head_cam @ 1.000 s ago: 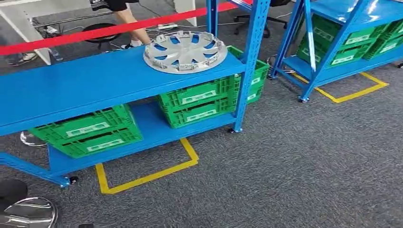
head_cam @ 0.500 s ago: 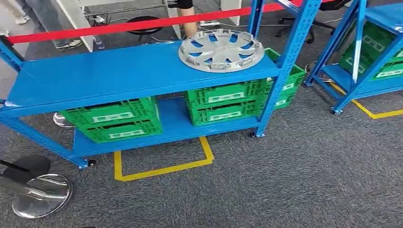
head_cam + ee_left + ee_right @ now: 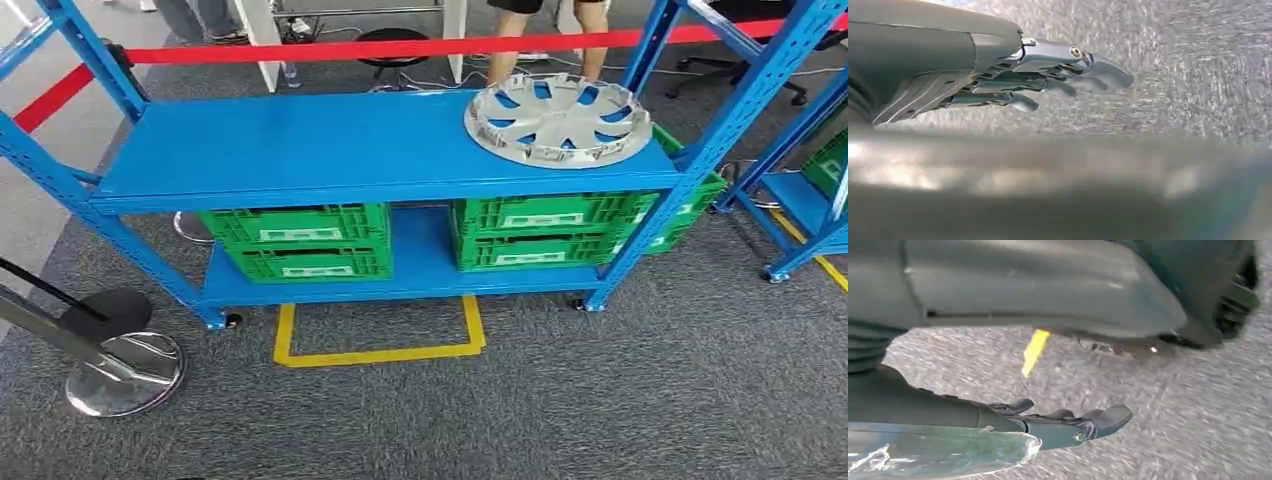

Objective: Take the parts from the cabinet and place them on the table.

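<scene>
- A silver wheel cover (image 3: 558, 120) lies flat, face down, at the right end of the blue rack's (image 3: 330, 150) upper shelf, close to the right front post. It looks to be the part to collect, set near the edge where an arm could reach it.
- Green crates (image 3: 300, 243) sit on the lower shelf in two stacks, directly under the upper shelf.
- Yellow tape (image 3: 380, 352) marks a square on the grey carpet in front of the rack, probably a standing spot.
- The left hand (image 3: 1048, 80) hangs over the carpet, fingers straight and slightly apart, holding nothing.
- The right hand (image 3: 1068, 420) likewise hangs with fingers extended and empty, so no grasp has begun.
- A red barrier strap (image 3: 400, 47) runs behind the rack; a person's legs (image 3: 510, 40) stand beyond it.
</scene>
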`<action>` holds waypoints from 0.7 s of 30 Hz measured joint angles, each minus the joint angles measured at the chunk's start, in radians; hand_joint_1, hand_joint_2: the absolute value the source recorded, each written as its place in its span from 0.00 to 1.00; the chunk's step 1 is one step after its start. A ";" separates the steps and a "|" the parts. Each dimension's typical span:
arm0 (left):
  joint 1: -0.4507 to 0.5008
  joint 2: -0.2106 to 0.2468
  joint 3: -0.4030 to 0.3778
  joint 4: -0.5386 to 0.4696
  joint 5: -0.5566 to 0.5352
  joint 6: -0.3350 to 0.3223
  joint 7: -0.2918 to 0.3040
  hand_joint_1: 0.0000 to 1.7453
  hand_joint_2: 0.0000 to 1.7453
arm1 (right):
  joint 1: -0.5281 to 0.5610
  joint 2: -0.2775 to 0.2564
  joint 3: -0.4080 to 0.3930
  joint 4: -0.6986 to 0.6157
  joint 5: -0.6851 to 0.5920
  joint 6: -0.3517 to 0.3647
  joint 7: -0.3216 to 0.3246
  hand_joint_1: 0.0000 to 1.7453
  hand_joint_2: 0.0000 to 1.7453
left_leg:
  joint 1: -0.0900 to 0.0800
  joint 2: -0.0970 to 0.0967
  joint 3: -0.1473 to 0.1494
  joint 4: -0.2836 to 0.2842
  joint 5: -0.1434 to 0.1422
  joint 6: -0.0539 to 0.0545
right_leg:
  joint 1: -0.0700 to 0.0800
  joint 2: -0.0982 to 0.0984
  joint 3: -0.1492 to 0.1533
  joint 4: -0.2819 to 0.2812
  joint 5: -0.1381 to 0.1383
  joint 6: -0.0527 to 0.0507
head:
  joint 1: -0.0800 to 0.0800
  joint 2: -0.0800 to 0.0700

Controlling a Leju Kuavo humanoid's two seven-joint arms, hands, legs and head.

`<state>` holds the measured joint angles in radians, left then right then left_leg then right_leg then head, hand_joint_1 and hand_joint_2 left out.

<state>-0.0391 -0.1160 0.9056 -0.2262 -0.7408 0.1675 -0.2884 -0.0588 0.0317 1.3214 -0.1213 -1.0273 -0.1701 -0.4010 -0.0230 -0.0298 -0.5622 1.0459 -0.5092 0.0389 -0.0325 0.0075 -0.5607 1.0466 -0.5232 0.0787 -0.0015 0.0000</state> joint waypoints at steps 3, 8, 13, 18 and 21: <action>0.005 0.001 0.000 0.000 -0.001 -0.004 0.002 0.00 1.00 | 0.001 -0.004 -0.004 0.001 -0.002 0.000 -0.002 0.00 1.00 | -0.005 0.000 -0.002 -0.009 0.009 0.002 | 0.006 -0.001 -0.006 0.004 -0.002 -0.046 | -0.011 0.000; 0.006 0.001 -0.001 0.000 0.001 -0.005 0.000 0.00 0.00 | -0.002 -0.005 -0.007 0.001 -0.008 0.000 -0.009 0.00 0.00 | 0.000 0.000 0.000 -0.014 0.009 -0.003 | 0.012 -0.001 -0.005 0.003 -0.005 -0.051 | -0.012 0.000; -0.003 -0.081 0.022 -0.062 0.048 0.013 0.074 0.00 0.00 | -0.010 -0.011 -0.013 0.001 -0.013 0.033 0.043 0.00 0.00 | 0.002 0.000 0.000 -0.015 0.011 -0.017 | 0.012 -0.001 -0.004 0.003 -0.005 -0.053 | -0.012 0.000; 0.009 -0.165 0.028 -0.178 0.038 -0.020 0.129 0.00 0.00 | -0.013 -0.016 -0.013 0.001 -0.015 0.051 0.055 0.00 0.00 | 0.003 0.000 0.001 -0.015 0.010 -0.019 | 0.013 0.000 0.000 -0.002 -0.002 -0.053 | -0.012 0.000; 0.015 -0.175 0.033 -0.216 0.038 -0.028 0.130 0.00 0.00 | -0.013 -0.019 -0.013 0.001 -0.015 0.052 0.056 0.00 0.00 | 0.002 0.000 0.000 -0.015 0.010 -0.019 | 0.013 -0.002 0.001 -0.004 -0.002 -0.052 | -0.012 0.000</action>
<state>-0.0236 -0.2915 0.9384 -0.4422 -0.7031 0.1392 -0.1579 -0.0717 0.0126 1.3081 -0.1205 -1.0426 -0.1183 -0.3449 -0.0209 -0.0302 -0.5619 1.0310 -0.4992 0.0200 -0.0200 0.0059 -0.5595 1.0431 -0.5252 0.0266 -0.0134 0.0000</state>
